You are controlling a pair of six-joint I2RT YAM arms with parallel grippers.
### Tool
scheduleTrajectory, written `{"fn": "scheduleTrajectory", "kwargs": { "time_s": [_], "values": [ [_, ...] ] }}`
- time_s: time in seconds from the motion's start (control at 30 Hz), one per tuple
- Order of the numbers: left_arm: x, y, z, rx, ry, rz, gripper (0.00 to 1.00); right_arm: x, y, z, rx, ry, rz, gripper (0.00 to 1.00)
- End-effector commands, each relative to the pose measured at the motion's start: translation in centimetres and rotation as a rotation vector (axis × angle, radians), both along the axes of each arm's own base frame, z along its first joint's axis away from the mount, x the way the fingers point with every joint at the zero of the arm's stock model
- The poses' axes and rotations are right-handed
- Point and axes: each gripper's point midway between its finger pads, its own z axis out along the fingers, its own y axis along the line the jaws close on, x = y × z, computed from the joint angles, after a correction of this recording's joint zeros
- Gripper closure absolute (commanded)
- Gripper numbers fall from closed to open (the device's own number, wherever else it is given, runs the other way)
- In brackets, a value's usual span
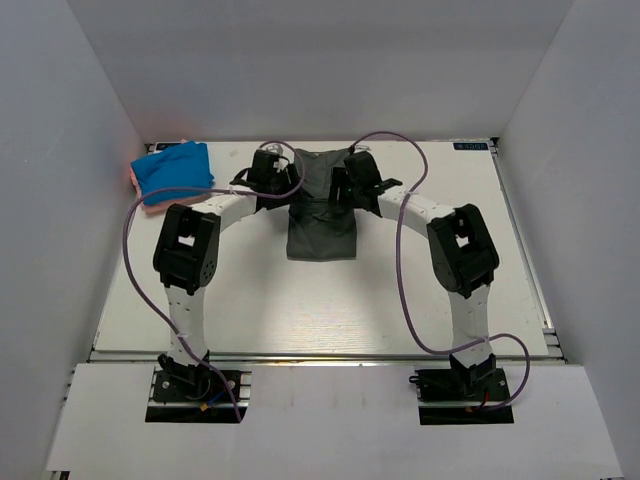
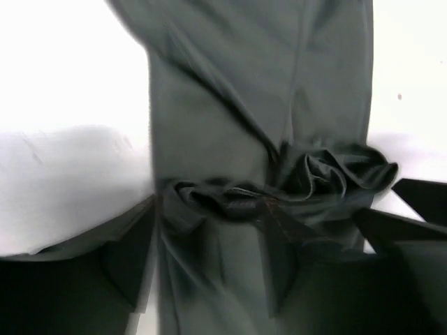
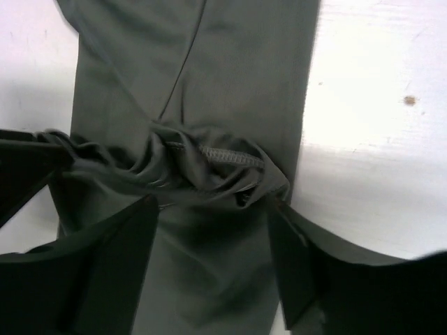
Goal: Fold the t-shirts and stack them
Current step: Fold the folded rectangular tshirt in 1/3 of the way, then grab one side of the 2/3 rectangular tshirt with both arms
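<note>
The dark grey-green t-shirt (image 1: 322, 230) lies as a long folded strip at the back middle of the table (image 1: 300, 310). Both grippers are over its far part. My left gripper (image 1: 268, 170) is open; in the left wrist view (image 2: 209, 220) its fingers straddle a bunched ridge of the cloth (image 2: 265, 70). My right gripper (image 1: 358, 170) is open too; in the right wrist view (image 3: 211, 206) its fingertips sit at a crumpled hem of the shirt (image 3: 230, 70). The blue t-shirt (image 1: 172, 170) lies folded at the back left on the pink one (image 1: 133, 173), of which only an edge shows.
White walls close the table in at the back and both sides. Purple cables (image 1: 405, 260) loop from each arm over the table. The two arms arch inward, their wrists close together over the shirt.
</note>
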Motion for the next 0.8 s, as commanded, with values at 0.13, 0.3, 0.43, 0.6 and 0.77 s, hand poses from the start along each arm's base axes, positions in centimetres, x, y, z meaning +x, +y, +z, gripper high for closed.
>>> {"fn": "scheduleTrajectory", "kwargs": {
  "time_s": [0.13, 0.3, 0.43, 0.6, 0.77],
  "values": [
    [4.7, 1.3, 5.3, -0.077, -0.096, 0.056, 0.00, 5.2, 0.0, 6.5, 0.158, -0.123, -0.033, 0.20],
    [3.6, 1.7, 7.6, -0.062, -0.140, -0.007, 0.00, 2.6, 0.3, 7.7, 0.159, -0.126, 0.101, 0.15],
    [-1.2, 1.7, 5.6, -0.029, -0.089, -0.090, 0.00, -1.2, -1.1, 5.7, 0.145, -0.055, 0.135, 0.12],
    [-7.3, 1.1, 4.0, -0.085, -0.063, -0.216, 0.00, -7.0, -2.8, 2.8, 0.149, 0.047, 0.181, 0.10],
    [-11.3, 0.9, 1.6, -0.070, -0.013, -0.266, 0.00, -10.3, -3.1, 1.4, 0.200, 0.097, 0.213, 0.10]
  ]
}}
